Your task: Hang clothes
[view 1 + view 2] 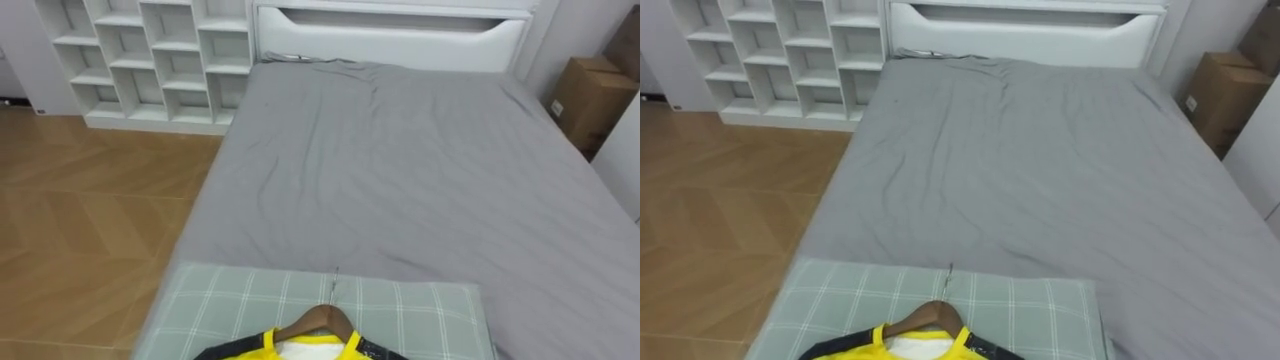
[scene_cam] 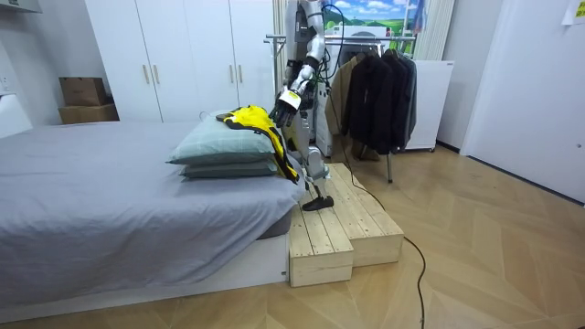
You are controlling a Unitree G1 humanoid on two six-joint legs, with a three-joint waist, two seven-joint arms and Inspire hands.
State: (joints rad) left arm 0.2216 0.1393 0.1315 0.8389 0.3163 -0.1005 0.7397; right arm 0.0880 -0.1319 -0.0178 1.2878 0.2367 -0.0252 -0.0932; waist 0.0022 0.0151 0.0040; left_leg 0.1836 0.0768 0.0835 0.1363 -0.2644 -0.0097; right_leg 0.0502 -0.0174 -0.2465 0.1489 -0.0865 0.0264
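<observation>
Eye views: yellow shirt (image 1: 300, 348) on wooden hanger (image 1: 322, 321) lies at near edge of checked pillow (image 1: 420, 310), on bed (image 1: 400, 170).
Room view: robot on wooden step (image 2: 338, 233) at bed's end; left hand (image 2: 285, 100) at shirt's edge, grip can't tell.

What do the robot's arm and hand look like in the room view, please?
Its left arm is a jointed limb of silver-grey segments with black sections. The left hand is dark, with a small white tag at its back. Finer detail is too small to tell.
</observation>
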